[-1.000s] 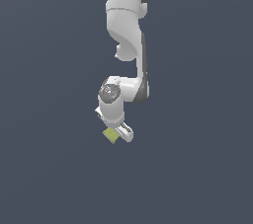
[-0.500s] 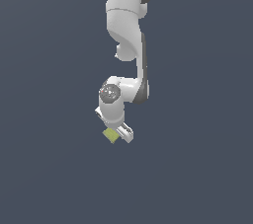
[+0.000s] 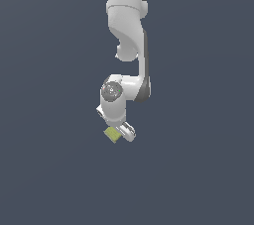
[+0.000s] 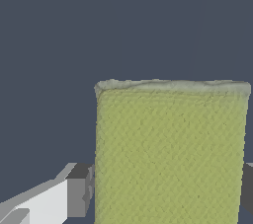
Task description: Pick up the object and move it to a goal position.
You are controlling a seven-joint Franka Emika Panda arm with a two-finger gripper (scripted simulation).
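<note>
Nothing else around the arm [image 3: 130, 45]; just flat dark grey-blue ground on every side, no walls, edges or other items in either view; whether that ground is a counter or a floor I can't tell.

Yellow-green sponge-like block [image 3: 112, 134] sits at the tip of the white gripper [image 3: 119, 135], just below the wrist joint, slightly toward the exterior view's left of the arm's vertical line; part of it is covered by the gripper body from that angle.

Wrist view: the block [image 4: 170, 151] fills the space between the two fingers; one dark grey pad [image 4: 79, 191] on a white finger presses against one side face, the other pad is only just visible at the frame edge, touching the opposite side; gripper [image 4: 168, 193] is clamped on the block at a wide opening, matching the block's width; block's textured face runs straight, not skewed in the grip; its far edge is a paler rim.

Room for moving: open in all directions in the exterior view; nothing near the block or the forearm; can't tell from these renders whether the block is lifted clear of the ground or resting on it.

Versus 0.5 s and 1.0 s ago: arm, gripper and block have shifted slightly, up and a little right in the exterior view.
</note>
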